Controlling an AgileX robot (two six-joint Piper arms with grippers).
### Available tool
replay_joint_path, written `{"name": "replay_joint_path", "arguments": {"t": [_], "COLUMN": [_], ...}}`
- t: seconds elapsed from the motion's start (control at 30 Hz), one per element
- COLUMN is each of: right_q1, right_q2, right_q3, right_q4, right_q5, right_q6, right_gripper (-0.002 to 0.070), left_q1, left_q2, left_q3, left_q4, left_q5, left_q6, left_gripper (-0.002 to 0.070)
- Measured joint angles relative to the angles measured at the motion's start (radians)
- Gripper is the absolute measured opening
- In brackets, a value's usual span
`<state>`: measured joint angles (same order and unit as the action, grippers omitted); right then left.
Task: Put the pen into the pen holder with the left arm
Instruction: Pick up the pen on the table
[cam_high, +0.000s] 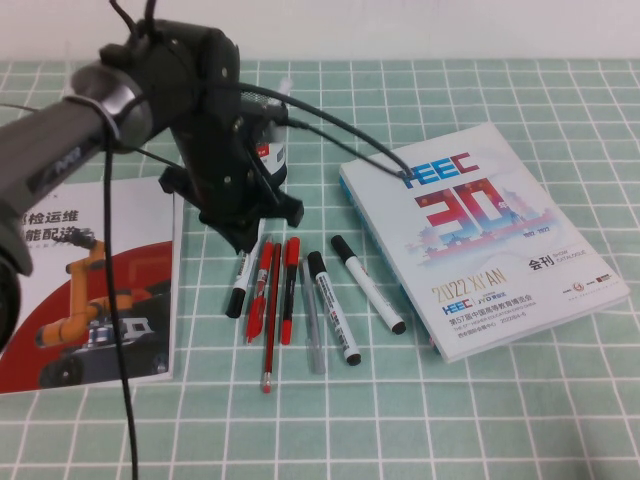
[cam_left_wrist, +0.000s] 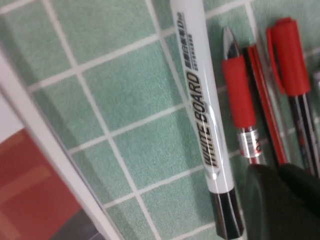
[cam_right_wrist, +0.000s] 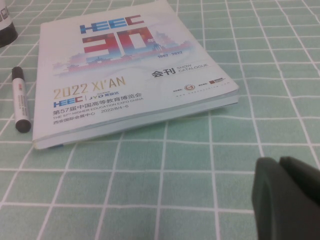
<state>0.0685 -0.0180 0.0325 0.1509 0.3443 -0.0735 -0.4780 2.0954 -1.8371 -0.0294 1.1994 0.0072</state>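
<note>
The pen (cam_high: 238, 283), a slim white marker with a black cap, lies leftmost in a row of pens on the green checked mat. In the left wrist view it (cam_left_wrist: 202, 110) reads "WHITE BOARD". My left gripper (cam_high: 243, 238) hangs low just above the far end of this row. Its fingers (cam_left_wrist: 265, 205) are pressed together, empty, beside the pen's black cap and over the red pens. The pen holder (cam_high: 274, 152), a black mesh cup with a red-and-white label, stands behind the left arm and is mostly hidden. It also shows in the right wrist view (cam_right_wrist: 5, 30). My right gripper (cam_right_wrist: 281, 170) is shut and empty above the mat.
Red pens (cam_high: 268, 300), a translucent pen (cam_high: 313, 330), a thicker labelled marker (cam_high: 333, 305) and another slim white marker (cam_high: 367, 283) lie beside the pen. A catalogue (cam_high: 490, 235) lies to the right. A red-and-white brochure (cam_high: 90, 290) lies to the left.
</note>
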Motion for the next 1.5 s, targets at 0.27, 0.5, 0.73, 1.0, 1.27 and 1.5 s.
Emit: {"name": "replay_joint_path", "arguments": {"t": [0.27,0.5,0.73,1.0,1.27,1.5], "right_q1": [0.000,0.000,0.000,0.000,0.000,0.000], "right_q2": [0.000,0.000,0.000,0.000,0.000,0.000], "right_q3": [0.000,0.000,0.000,0.000,0.000,0.000], "right_q4": [0.000,0.000,0.000,0.000,0.000,0.000], "right_q5": [0.000,0.000,0.000,0.000,0.000,0.000], "right_q6": [0.000,0.000,0.000,0.000,0.000,0.000], "right_gripper": [-0.0020,-0.0020,-0.0020,-0.0020,-0.0020,-0.0020], "left_q1": [0.000,0.000,0.000,0.000,0.000,0.000], "left_q2": [0.031,0.043,0.080,0.100,0.113,0.128], "left_q3": [0.000,-0.002,-0.002,-0.002,-0.002,-0.002], "left_q4": [0.001,0.055,0.088,0.092,0.092,0.090], "left_q5": [0.014,-0.021,-0.041,-0.069,-0.072,-0.072], "left_q6": [0.046,0.007,-0.028,-0.038,-0.040,-0.040], "left_gripper": [0.0263,0.0330,0.0332,0.0333,0.0290,0.0279]}}
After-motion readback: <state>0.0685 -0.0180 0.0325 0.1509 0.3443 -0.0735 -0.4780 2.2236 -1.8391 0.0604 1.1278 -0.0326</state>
